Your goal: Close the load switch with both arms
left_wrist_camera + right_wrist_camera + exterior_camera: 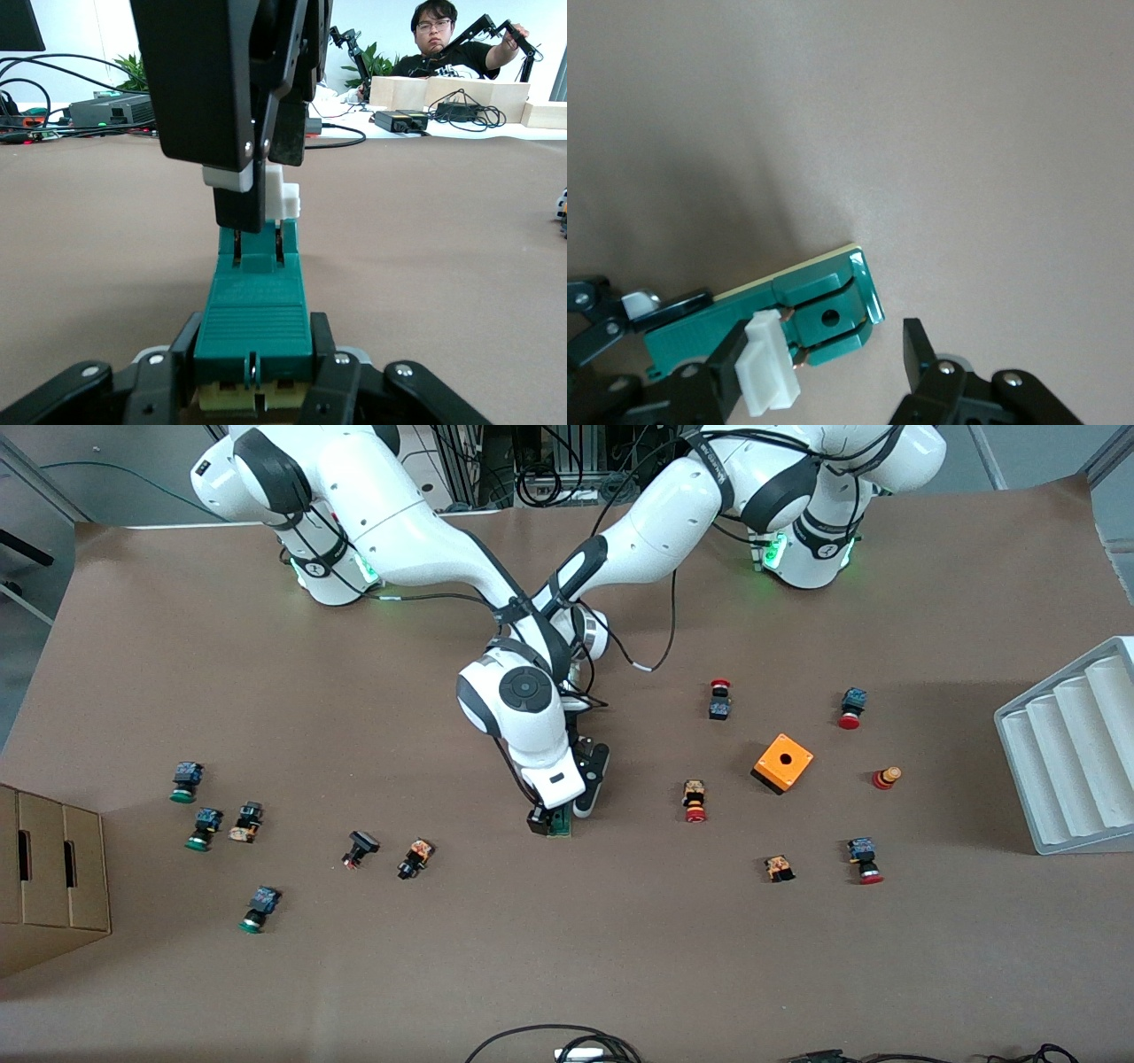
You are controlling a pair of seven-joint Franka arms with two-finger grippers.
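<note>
roughly thirteen push buttons [251,821], one load switch [253,312], two hands.

Both arms reach from their bases toward the middle of the bench, and their forearms cross there, the right arm's white wrist lying uppermost in the front view. The right tool [551,821] points down, low at the bench surface. In the left wrist view its black fingers [239,199] hang spread wide, seen side-on. The left tool [585,802] sits just beside it, low at the bench, its fingers [168,376] drawn in to a narrow gap.
</note>
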